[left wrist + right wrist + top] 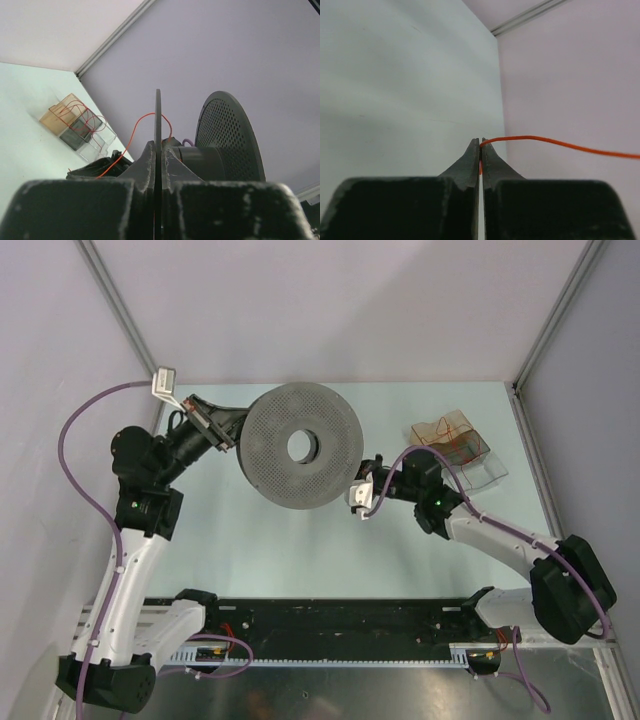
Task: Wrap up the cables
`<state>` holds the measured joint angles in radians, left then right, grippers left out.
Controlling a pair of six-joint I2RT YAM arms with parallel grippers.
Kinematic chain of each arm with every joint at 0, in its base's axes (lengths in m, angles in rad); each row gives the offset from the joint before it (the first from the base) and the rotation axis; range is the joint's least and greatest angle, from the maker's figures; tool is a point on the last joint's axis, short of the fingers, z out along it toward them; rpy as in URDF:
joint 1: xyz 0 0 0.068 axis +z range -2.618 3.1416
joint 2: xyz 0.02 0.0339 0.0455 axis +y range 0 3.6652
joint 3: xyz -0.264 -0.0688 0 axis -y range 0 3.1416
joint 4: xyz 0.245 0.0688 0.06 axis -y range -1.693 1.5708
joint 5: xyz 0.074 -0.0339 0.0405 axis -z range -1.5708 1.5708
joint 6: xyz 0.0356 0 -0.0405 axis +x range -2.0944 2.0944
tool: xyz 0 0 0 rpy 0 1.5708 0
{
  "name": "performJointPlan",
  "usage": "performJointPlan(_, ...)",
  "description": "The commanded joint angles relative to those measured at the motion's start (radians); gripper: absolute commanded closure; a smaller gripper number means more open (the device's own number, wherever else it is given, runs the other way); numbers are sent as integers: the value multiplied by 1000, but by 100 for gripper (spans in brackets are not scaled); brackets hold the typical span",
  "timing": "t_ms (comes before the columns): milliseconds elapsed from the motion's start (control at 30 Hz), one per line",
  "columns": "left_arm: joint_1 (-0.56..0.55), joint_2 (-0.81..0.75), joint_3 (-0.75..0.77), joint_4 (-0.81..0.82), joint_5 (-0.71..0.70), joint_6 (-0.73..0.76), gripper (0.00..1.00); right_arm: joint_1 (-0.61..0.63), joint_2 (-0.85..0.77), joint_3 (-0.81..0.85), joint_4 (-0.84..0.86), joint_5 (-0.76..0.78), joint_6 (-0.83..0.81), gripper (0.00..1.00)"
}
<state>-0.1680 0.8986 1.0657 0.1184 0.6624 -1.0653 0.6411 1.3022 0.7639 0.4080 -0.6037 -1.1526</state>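
- left end effector (158,150) is gripping the spool (270,455) by the edge of one thin flange, fingers clamped flat against both sides of it
- spool's perforated face is pointing toward the top camera, with its centre hole visible
- right end effector (480,143) is sitting just right of the spool, jaws pressed together and pinching the red-orange cable (535,136) at the very tips
- from the pinch, the cable is running in a shallow arc out of the right side of the right wrist view
- in the left wrist view, the cable is arcing over the gripped flange toward the spool's hub
- more cable loops (75,112) are lying in and over a clear compartment box (480,465)
- the box is resting on the surface (300,550), further right of the spool, beyond the right end effector
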Motion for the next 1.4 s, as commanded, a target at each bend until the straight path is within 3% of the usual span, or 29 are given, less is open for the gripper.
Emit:
performJointPlan(0,8,-23,34,42,-118,-9,100,4,-56,41,-124,-13,41,100)
performJointPlan(167,24,-4,72,-69,-308,68,100,59,-133,27,-322,20,63,100)
performJointPlan(600,-19,106,132,-307,-608,333,100,404,-268,74,-621,351,108,100)
performJointPlan(1000,-251,101,-20,-342,-864,652,100,441,-204,254,-501,487,12,100)
performJointPlan(1367,-365,86,-152,-336,-849,723,100,451,-139,337,-352,401,-18,100)
